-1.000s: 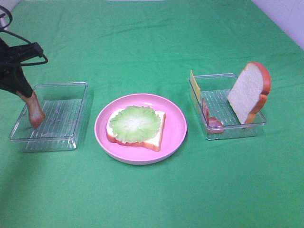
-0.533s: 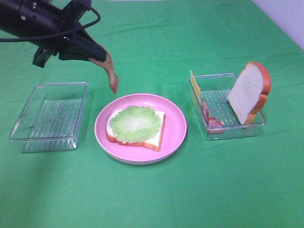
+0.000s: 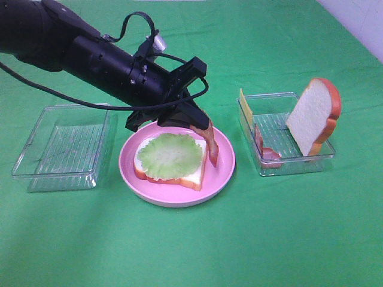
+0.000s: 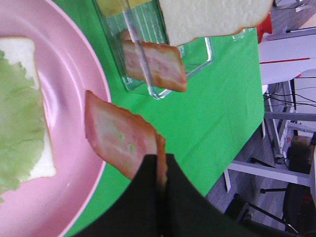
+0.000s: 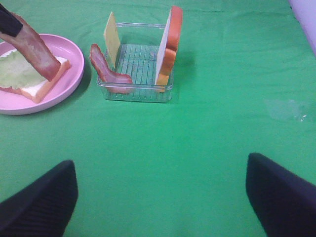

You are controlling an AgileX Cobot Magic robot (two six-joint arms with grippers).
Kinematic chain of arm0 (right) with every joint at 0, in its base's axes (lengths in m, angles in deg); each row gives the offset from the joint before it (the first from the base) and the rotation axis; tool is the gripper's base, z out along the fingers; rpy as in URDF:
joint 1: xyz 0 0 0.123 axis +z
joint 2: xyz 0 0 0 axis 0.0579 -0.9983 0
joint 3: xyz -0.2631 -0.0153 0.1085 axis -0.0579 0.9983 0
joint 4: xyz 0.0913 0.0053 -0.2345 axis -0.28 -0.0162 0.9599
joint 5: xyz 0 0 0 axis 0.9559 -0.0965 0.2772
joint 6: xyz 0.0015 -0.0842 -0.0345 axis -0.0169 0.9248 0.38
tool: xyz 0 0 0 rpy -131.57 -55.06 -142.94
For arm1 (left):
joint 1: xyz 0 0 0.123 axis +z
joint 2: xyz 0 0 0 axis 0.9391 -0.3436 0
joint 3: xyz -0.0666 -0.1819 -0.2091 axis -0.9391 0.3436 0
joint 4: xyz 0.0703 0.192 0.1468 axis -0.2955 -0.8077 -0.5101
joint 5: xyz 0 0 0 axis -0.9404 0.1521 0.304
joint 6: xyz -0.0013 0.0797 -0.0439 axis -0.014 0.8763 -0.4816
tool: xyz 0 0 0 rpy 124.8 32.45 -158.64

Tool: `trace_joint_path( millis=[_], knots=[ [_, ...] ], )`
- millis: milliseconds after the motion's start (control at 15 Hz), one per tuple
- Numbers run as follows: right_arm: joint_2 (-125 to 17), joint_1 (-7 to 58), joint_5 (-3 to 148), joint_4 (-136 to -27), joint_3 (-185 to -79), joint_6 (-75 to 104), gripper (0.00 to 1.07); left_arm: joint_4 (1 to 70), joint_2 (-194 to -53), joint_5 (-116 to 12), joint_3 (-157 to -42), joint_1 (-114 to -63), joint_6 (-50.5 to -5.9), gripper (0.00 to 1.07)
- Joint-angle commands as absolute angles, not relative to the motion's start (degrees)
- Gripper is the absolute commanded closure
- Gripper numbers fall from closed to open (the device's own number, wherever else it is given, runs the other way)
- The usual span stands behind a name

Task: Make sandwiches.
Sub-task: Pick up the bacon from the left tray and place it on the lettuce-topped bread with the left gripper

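A white bread slice with a lettuce leaf (image 3: 170,156) lies on the pink plate (image 3: 222,173). My left gripper (image 3: 194,122) is shut on a bacon strip (image 3: 210,144). The strip hangs down by the right edge of the bread, its tip near the plate. The left wrist view shows the strip (image 4: 118,136) pinched between the fingertips (image 4: 160,168) over the plate rim. My right gripper (image 5: 163,197) is open and empty, high over the cloth, well apart from the right tray (image 5: 138,91). It is out of the high view.
The right clear tray (image 3: 293,162) holds an upright bread slice (image 3: 314,116), a yellow cheese slice (image 3: 245,104) and another bacon strip (image 3: 263,148). The left clear tray (image 3: 60,146) holds nothing. A green cloth covers the table.
My left arm lifted the bacon strip out of the left tray, carried it up and to the right, and now holds it over the plate's right side.
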State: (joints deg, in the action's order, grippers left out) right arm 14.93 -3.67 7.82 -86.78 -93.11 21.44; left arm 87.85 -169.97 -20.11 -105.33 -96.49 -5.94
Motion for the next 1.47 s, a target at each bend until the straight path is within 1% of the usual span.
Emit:
trace_joint_path(
  millis=[67, 133, 200, 267, 333, 400, 600, 667, 733, 867, 1000, 1067, 1200, 1267, 1333, 1400, 1467],
  knots=[
    [15.56, -4.01, 8.11, -87.18, -93.05, 22.19, 0.21, 84.01, -172.09, -22.29, -106.08, -96.37, -5.65, 1.07],
    [15.56, -4.01, 8.11, -87.18, -93.05, 22.19, 0.21, 83.10, -172.15, -22.58, -106.08, -96.37, -5.65, 1.07],
    [15.56, -4.01, 8.11, -87.18, -93.05, 22.19, 0.21, 79.03, -172.15, -23.84, -106.08, -96.37, -5.65, 1.07],
    [15.56, -4.01, 8.11, -87.18, -93.05, 22.19, 0.21, 79.03, -172.15, -23.84, -106.08, -96.37, -5.65, 1.07],
    [15.56, -4.01, 8.11, -87.18, -93.05, 22.19, 0.21, 74.79, -172.09, -24.81, -106.08, -96.37, -6.11, 1.07],
    [15.56, -4.01, 8.11, -87.18, -93.05, 22.19, 0.21, 72.38, -172.09, -25.21, -106.08, -96.37, -6.11, 1.07],
    [15.56, -4.01, 8.11, -87.18, -93.05, 22.19, 0.21, 68.66, -172.09, -26.13, -106.08, -96.37, -6.17, 1.07],
    [15.56, -4.01, 8.11, -87.18, -93.05, 22.19, 0.21, 67.23, -171.97, -26.59, -106.08, -96.37, -6.91, 1.07],
    [15.56, -4.01, 8.11, -87.18, -93.05, 22.19, 0.21, 64.93, -171.80, -27.10, -106.08, -96.03, -9.15, 1.07],
    [15.56, -4.01, 8.11, -87.18, -93.05, 22.19, 0.21, 63.27, -171.29, -27.56, -106.08, -94.66, -11.56, 1.07],
    [15.56, -4.01, 8.11, -87.18, -93.05, 22.19, 0.21, 63.22, -171.00, -27.45, -106.08, -93.11, -12.64, 1.07],
    [15.56, -4.01, 8.11, -87.18, -93.05, 22.19, 0.21, 63.22, -171.00, -27.45, -106.08, -93.11, -12.64, 1.07],
    [15.56, -4.01, 8.11, -87.18, -93.05, 22.19, 0.21, 63.27, -171.40, -27.39, -106.08, -93.11, -14.02, 1.07],
    [15.56, -4.01, 8.11, -87.18, -93.05, 22.19, 0.21, 63.16, -171.75, -26.99, -106.08, -93.11, -14.31, 1.03],
    [15.56, -4.01, 8.11, -87.18, -93.05, 22.19, 0.21, 63.04, -171.75, -26.99, -106.08, -93.11, -14.31, 0.91],
    [15.56, -4.01, 8.11, -87.18, -93.05, 22.19, 0.21, 63.04, -171.75, -26.99, -106.08, -93.11, -14.31, 0.74],
    [15.56, -4.01, 8.11, -87.18, -93.05, 22.19, 0.21, 63.04, -171.63, -26.93, -106.08, -93.11, -14.31, 0.43]
  ],
)
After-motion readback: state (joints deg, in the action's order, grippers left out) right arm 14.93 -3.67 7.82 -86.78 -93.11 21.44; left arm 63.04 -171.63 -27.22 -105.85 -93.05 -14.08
